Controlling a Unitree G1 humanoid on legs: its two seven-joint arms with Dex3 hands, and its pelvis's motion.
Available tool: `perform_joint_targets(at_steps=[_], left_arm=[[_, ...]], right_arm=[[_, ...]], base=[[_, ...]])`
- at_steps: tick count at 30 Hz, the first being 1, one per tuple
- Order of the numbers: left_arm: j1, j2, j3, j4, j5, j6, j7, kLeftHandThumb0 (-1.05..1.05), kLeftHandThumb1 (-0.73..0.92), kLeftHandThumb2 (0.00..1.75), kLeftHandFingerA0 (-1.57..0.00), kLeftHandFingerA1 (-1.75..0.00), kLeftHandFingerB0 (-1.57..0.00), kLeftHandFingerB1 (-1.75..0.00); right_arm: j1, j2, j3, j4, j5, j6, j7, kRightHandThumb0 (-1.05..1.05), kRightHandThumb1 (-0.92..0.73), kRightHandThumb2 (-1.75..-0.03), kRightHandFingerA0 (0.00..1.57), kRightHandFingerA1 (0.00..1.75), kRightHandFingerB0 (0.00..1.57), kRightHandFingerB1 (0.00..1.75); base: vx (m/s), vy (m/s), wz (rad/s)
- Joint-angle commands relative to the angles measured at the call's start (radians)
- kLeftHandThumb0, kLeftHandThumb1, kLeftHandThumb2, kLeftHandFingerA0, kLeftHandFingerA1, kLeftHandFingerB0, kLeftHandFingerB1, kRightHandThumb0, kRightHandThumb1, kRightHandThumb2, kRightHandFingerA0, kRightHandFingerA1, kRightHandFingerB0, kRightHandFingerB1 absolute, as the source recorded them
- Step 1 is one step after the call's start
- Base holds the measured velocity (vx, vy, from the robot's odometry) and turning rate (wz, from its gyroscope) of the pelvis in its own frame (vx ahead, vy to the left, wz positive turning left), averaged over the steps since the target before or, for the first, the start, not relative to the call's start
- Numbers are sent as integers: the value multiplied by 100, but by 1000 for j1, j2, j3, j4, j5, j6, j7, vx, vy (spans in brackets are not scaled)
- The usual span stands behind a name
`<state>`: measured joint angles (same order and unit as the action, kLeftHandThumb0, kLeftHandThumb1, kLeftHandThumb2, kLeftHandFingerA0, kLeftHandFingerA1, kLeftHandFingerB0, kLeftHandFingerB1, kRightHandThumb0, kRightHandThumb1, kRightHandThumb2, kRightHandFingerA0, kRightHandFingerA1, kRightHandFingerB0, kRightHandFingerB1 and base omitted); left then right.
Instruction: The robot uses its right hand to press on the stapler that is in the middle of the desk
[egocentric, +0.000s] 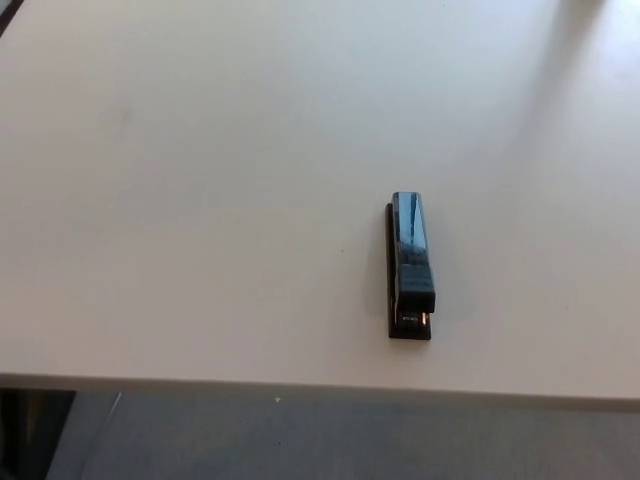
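Your pale tabletop (200, 200) carries only a black stapler (411, 265), lying lengthwise (near the front edge, right of centre); neither hand shows, so you cannot judge their fingers.

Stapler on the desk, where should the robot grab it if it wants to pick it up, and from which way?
Best guess: pinch the stapler across its long narrow sides, around the middle, coming straight down from above. It lies flat on the white desk, pointing away from the near edge, with bare space on both sides for fingers. The ends are harder: the body is long that way.
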<state>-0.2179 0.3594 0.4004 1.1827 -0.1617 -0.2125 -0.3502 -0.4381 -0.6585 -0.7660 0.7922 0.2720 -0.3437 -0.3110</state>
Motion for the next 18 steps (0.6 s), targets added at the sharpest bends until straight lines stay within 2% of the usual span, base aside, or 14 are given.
perform_joint_targets(at_steps=[1,3,4,5,7,10,13,15,17,18], left_arm=[[10,29,0,10,-14,-2,-22,-56,92,84,0,-9,0,-17],[14,30,-5,11,-7,-4,-12,-57,92,84,0,-11,-2,-18],[11,31,-7,13,-4,-5,-8,-57,92,83,0,-10,-2,-18],[15,30,-4,12,-8,-9,-15,-56,92,83,0,-9,-1,-18],[18,30,-4,12,-8,-11,-18,-58,92,84,0,-9,-2,-17],[38,23,-5,13,-7,-5,-9,-60,92,82,0,-7,-3,-17],[46,17,-4,15,-6,-8,2,-59,92,83,0,-7,-4,-17],[48,18,-5,13,-8,-8,-9,-57,92,83,0,-7,-1,-17],[49,18,-6,12,-8,-11,-13,-57,92,83,0,-7,-1,-17],[50,19,-7,11,-7,-16,-15,-58,92,84,0,-7,-1,-17]], right_arm=[[-239,77,278,-539,-59,233,-34,-11,-77,-64,134,66,70,44],[-346,104,371,-522,-108,230,5,-10,-83,-66,131,73,59,43],[-400,125,403,-473,-118,185,43,-4,-84,-65,127,71,59,43],[-443,159,430,-453,-116,181,51,-12,-81,-68,129,69,62,45],[-509,212,489,-410,-162,168,43,-11,-79,-66,132,69,64,45],[-480,275,543,-445,-169,167,43,-10,-82,-64,132,77,68,46],[-426,334,575,-512,-109,167,81,-10,-82,-65,132,78,75,50],[-369,400,622,-610,-71,178,96,-8,-80,-71,130,90,84,62],[-343,417,633,-659,-51,198,106,-8,-80,-71,130,90,84,62],[-324,444,676,-686,-76,217,101,-5,-79,-70,130,90,89,67]], base=[[0,0,0],[0,0,0],[0,0,0],[0,0,0],[0,0,0],[0,0,0],[0,0,0],[0,0,0],[0,0,0],[0,0,0]])
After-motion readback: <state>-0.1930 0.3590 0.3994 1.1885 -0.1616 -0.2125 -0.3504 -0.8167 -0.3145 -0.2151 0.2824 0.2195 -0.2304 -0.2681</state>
